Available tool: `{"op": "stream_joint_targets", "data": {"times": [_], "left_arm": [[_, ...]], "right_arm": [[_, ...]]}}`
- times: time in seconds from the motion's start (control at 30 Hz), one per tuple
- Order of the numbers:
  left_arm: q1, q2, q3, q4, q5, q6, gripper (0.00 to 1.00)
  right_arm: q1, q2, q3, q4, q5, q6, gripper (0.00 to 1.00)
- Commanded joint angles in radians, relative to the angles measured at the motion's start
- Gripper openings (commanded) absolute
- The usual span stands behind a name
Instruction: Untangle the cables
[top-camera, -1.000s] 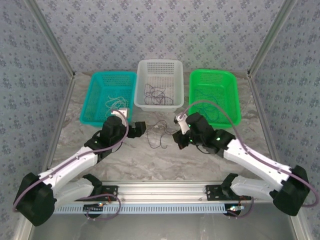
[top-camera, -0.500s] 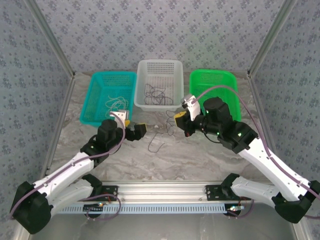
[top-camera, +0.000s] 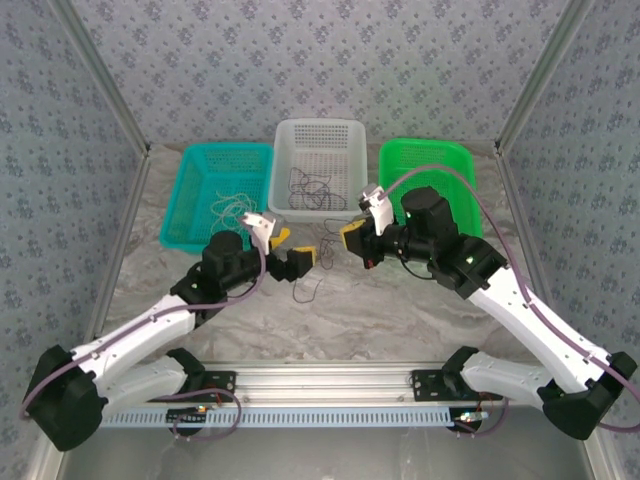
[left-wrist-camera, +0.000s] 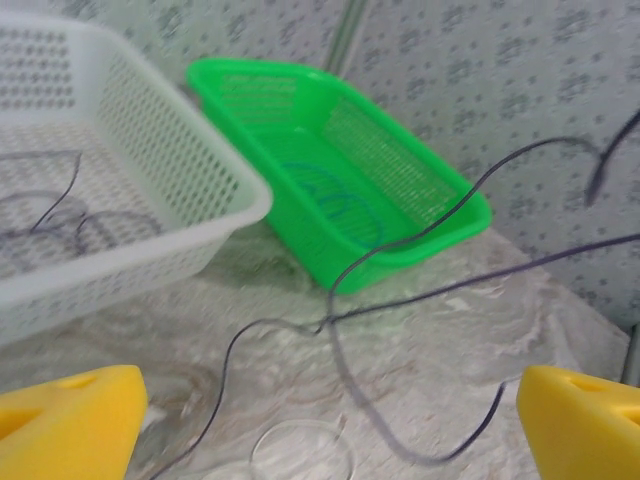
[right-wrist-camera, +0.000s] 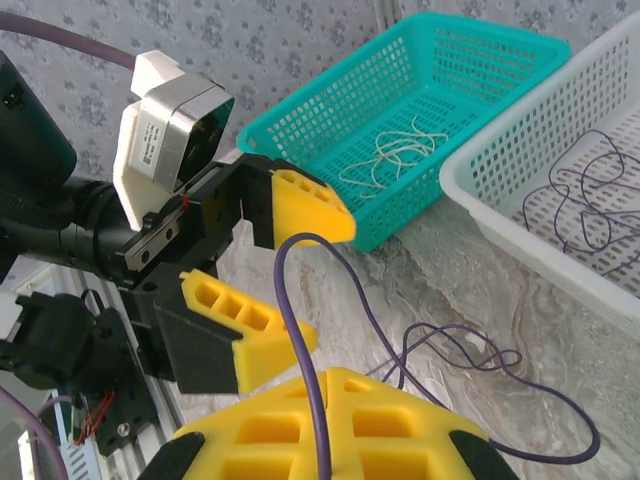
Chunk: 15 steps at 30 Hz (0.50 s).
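My right gripper (right-wrist-camera: 325, 395) is shut on a dark purple cable (right-wrist-camera: 291, 336). That cable arches up from its yellow pads and passes in front of the fingertips of my left gripper (right-wrist-camera: 285, 270). The same cable trails down to several thin loops (right-wrist-camera: 470, 355) lying on the marble table. From above, my left gripper (top-camera: 291, 249) is open and faces my right gripper (top-camera: 349, 238) over the loose cables (top-camera: 310, 288). In the left wrist view the purple cable (left-wrist-camera: 420, 295) crosses ahead of the open left gripper (left-wrist-camera: 330, 435), knotted with another strand, and a whitish loop (left-wrist-camera: 300, 450) lies below.
Three baskets stand in a row at the back. A teal basket (top-camera: 200, 190) holds whitish cables (top-camera: 232, 207), a white basket (top-camera: 318, 135) holds dark cables (top-camera: 310, 188), and a green basket (top-camera: 462, 195) holds bluish ones. Aluminium rails frame the table.
My right gripper has lifted and drawn back towards the baskets, with the purple cable hanging slack. My left gripper has swung right, bringing its open fingers near that cable.
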<state>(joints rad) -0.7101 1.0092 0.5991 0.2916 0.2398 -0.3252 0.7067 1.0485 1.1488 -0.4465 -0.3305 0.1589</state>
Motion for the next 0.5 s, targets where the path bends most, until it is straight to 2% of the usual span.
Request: {"op": "stream_joint_targets", "data": {"times": [0.0, 0.13, 0.4, 0.47], "left_arm": [[-0.025, 0.054, 0.073, 0.067, 0.081, 0.054, 0.90], [-0.053, 0.127, 0.120, 0.091, 0.093, 0.072, 0.82], [-0.066, 0.214, 0.167, 0.130, 0.078, 0.071, 0.81], [-0.070, 0.226, 0.180, 0.135, 0.078, 0.076, 0.78]], "right_arm": [[-0.010, -0.004, -0.002, 0.080, -0.025, 0.053, 0.00], [-0.013, 0.002, 0.005, 0.104, -0.030, 0.070, 0.00], [-0.022, 0.013, 0.030, 0.119, -0.068, 0.100, 0.00], [-0.022, 0.018, 0.035, 0.115, -0.069, 0.106, 0.01]]}}
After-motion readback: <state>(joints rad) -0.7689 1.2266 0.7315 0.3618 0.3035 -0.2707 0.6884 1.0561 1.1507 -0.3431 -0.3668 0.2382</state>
